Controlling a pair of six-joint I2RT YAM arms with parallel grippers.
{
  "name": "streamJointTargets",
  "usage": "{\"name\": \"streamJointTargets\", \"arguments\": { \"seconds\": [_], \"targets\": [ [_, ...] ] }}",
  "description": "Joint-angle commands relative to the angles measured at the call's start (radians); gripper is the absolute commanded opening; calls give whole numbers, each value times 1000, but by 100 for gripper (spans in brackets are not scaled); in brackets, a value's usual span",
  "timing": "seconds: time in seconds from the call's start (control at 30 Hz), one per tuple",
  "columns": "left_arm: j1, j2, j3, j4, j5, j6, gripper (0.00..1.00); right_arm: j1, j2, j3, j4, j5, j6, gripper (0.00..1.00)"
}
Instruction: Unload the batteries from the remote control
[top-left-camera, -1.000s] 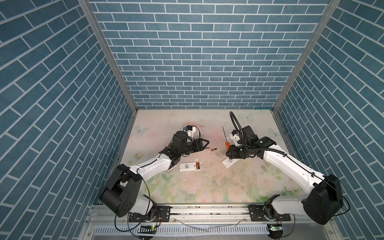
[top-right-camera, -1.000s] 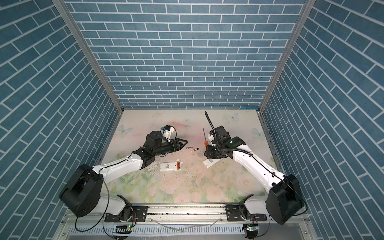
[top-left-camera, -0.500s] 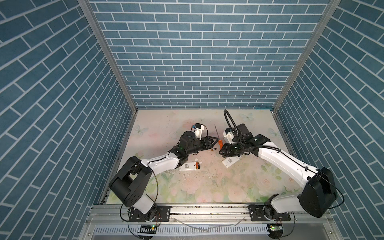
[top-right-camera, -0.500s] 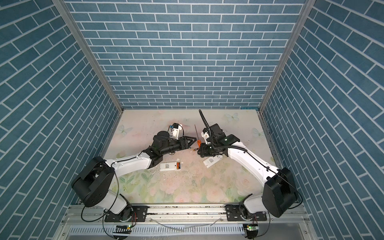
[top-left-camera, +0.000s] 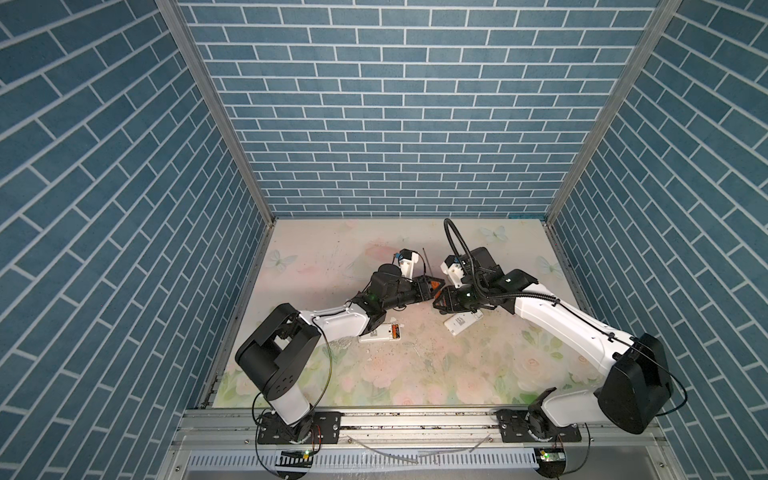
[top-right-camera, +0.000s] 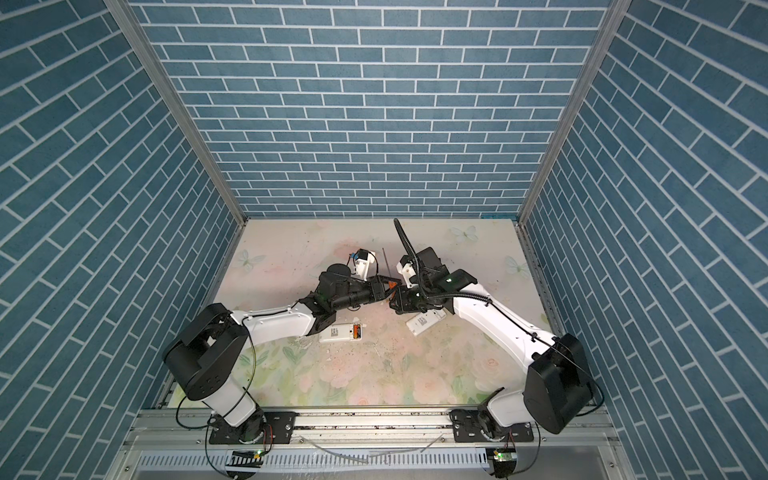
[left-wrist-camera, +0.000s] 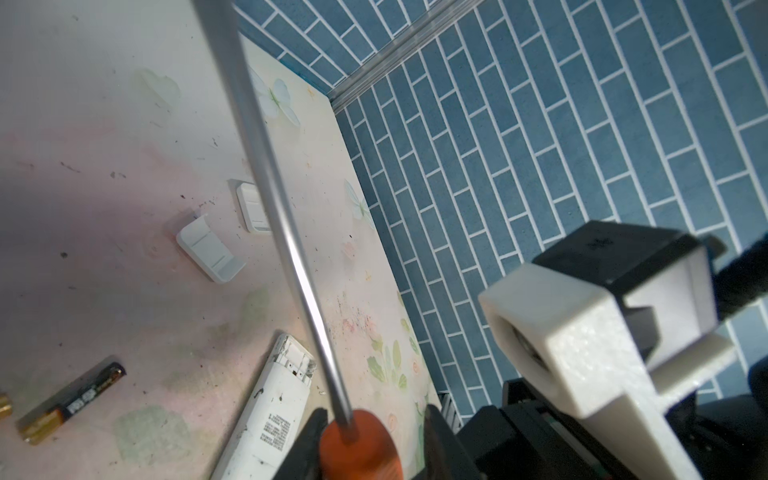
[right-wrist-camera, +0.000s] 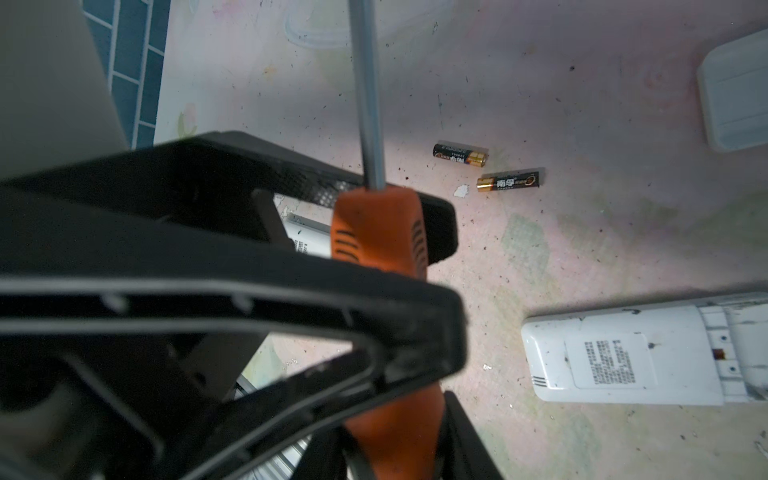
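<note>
At the middle of the flowered mat (top-left-camera: 415, 374) both grippers meet on an orange-handled screwdriver (top-left-camera: 435, 285), its shaft pointing toward 12 o'clock in both top views. The right gripper (right-wrist-camera: 390, 449) is clamped on the lower part of the handle. The left gripper (top-left-camera: 429, 289) brackets the handle's neck with narrowed jaws, but the left wrist view leaves a sliver of mat beside one finger, so a firm pinch cannot be told. Only the wrist views show two loose batteries (right-wrist-camera: 460, 154) lying on the mat just beside each other, black with gold ends; one reads 南孚. Both top views show an orange battery (top-left-camera: 395, 332) sitting in the loaded remote (top-left-camera: 376, 334) at 7 o'clock from the grippers. The empty remote (top-left-camera: 461, 322) lies at 5 o'clock, its label print too small to read. Two white covers (left-wrist-camera: 210, 249) appear in the left wrist view.
</note>
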Motion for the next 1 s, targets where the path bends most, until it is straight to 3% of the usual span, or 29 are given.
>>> {"name": "streamJointTargets", "arguments": {
  "seconds": [0.0,0.07,0.27,0.43,0.97],
  "targets": [
    [-5,12,34,34,5,4,30,6,-6,54,15,-10,-12,0],
    [-5,14,39,29,5,4,31,7,-7,52,10,-10,-12,0],
    [-4,16,48,20,3,10,47,6,-14,54,1,-10,-15,0],
    [-1,10,44,7,-12,18,45,7,-16,51,-1,-11,-15,0],
    [27,22,7,77,-40,-31,5,8,-31,51,10,-2,-7,3]
  ]
}}
